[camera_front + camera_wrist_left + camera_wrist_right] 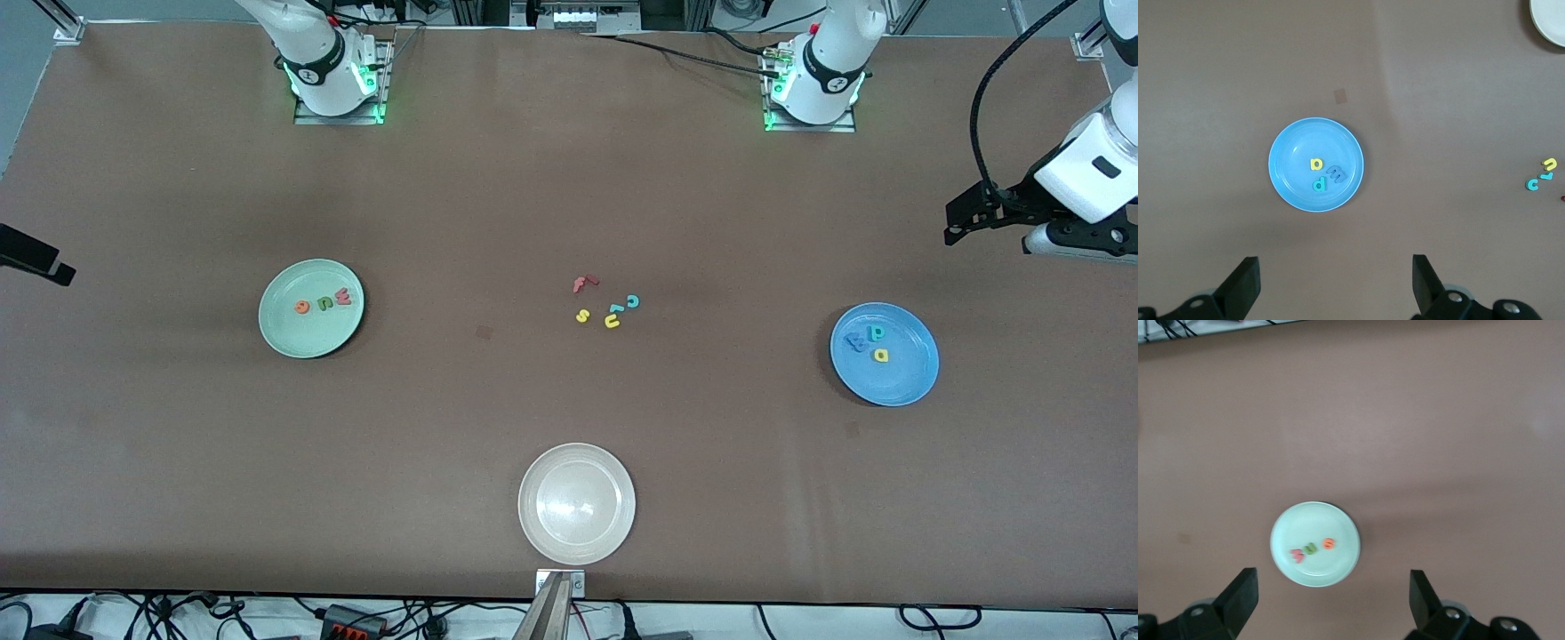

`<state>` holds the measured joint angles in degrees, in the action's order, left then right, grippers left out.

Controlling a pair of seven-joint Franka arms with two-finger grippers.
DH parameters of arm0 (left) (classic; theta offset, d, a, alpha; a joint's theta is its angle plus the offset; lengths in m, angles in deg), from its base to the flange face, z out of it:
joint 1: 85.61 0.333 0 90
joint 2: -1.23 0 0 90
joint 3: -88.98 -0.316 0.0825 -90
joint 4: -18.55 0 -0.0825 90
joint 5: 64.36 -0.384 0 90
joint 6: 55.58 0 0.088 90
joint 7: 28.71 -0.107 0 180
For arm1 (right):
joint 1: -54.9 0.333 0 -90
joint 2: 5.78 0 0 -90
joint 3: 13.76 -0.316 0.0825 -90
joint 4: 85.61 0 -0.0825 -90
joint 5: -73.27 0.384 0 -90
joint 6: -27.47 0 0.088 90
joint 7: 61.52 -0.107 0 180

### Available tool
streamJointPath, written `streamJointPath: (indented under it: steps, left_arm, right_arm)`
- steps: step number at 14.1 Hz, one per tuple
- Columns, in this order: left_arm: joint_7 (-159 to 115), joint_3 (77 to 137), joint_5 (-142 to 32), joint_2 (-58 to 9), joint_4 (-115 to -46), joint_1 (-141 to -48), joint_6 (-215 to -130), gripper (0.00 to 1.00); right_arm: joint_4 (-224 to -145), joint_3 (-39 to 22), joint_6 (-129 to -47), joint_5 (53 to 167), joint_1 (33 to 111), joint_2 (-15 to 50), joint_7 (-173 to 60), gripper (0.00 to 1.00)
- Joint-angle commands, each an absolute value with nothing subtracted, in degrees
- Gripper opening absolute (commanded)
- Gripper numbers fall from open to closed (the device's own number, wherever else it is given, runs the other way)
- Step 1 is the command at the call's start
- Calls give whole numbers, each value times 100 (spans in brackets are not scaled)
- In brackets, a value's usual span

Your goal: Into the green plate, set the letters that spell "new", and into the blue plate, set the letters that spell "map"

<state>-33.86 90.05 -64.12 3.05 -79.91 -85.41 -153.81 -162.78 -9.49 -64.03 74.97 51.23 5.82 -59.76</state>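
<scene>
The green plate [284, 333] lies toward the right arm's end of the table. In it are the orange e [302, 307], the olive-green n [325, 302] and the red-pink w [344, 297]. The blue plate [907, 373] lies toward the left arm's end and holds the blue m [856, 341], the teal p [877, 333] and the yellow a [881, 355]. High above the blue plate [1295, 167] hangs my left gripper [1336, 267], open and empty. My right gripper [1333, 583] is likewise open and empty, high above the green plate [1315, 520].
A whitish-beige plate [576, 503] sits empty near the table's front edge. Several loose letters lie mid-table: a red f [584, 284], a teal c [632, 301], a yellow s [582, 316] and a yellow u [613, 321].
</scene>
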Motion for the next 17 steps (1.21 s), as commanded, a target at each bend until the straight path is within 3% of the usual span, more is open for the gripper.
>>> streamJointPath:
  steps: [1,3,9,17]
  left_arm:
    - [-3442,8916,-6321,220,-7437,-8570,-15156,100]
    - [-3433,8933,-6278,10,-7260,-8421,-15199,100]
    - [-3468,8951,-6286,-35,-7040,-8386,-15129,100]
    - [-3442,8986,-6374,-281,-6934,-8465,-15226,100]
  right_arm:
    - [-16409,-1077,-6149,7213,5103,451,-5800,100]
    - [-16575,-1077,-5840,7221,5095,381,-5905,100]
    - [-18288,-1086,-6648,7257,5103,-787,-5871,100]
    - [-18369,-1086,-6569,7204,5103,-946,-5915,100]
